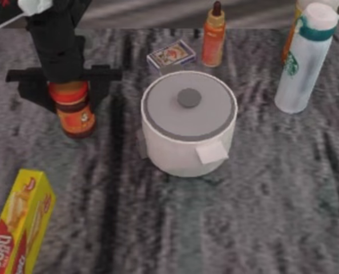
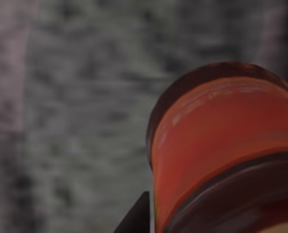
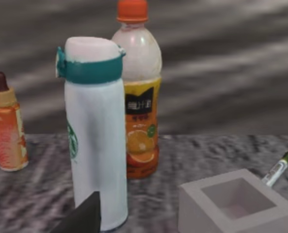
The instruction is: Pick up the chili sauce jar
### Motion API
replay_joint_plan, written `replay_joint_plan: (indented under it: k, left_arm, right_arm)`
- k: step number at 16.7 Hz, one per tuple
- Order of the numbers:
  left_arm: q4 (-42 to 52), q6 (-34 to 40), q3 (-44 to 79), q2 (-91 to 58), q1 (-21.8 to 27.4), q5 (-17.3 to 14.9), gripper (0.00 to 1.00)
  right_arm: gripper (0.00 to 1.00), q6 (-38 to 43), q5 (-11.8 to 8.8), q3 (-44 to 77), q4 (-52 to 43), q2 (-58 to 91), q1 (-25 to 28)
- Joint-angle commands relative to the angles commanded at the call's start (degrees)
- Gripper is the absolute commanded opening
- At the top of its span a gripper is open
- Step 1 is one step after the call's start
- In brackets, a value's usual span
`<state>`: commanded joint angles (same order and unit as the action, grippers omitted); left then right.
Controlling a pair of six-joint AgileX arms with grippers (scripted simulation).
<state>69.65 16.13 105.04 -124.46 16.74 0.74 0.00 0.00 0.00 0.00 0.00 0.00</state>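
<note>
Red-lidded chili sauce jar (image 1: 74, 108) sits gripped in the left end effector (image 1: 67, 85), its label's white mark unreadable.

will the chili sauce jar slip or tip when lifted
The chili sauce jar looks rigid and fairly heavy, being full of dark sauce. Its smooth round wall may slip or twist in the left tool. Short and wide, it should hardly tip.
</note>
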Motion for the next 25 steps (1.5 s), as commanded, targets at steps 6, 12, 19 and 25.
replay_joint_plan:
  k: [6,12,19,25]
  left_arm:
    - [-0.98,0.01,-0.67,0.01,0.12,-0.02,0.0]
    - [-9.58,0.09,-7.0,-2.44,0.03,-0.01,0.0]
    - [-10.05,0.08,-7.42,-2.64,0.04,-0.02,0.23]
    - [-10.05,0.08,-7.42,-2.64,0.04,-0.02,0.68]
  right_arm:
    - [1.0,0.0,0.0,0.0,0.0,0.0,0.0]
    - [1.0,0.0,0.0,0.0,0.0,0.0,0.0]
    - [1.0,0.0,0.0,0.0,0.0,0.0,0.0]
    - [1.0,0.0,0.0,0.0,0.0,0.0,0.0]
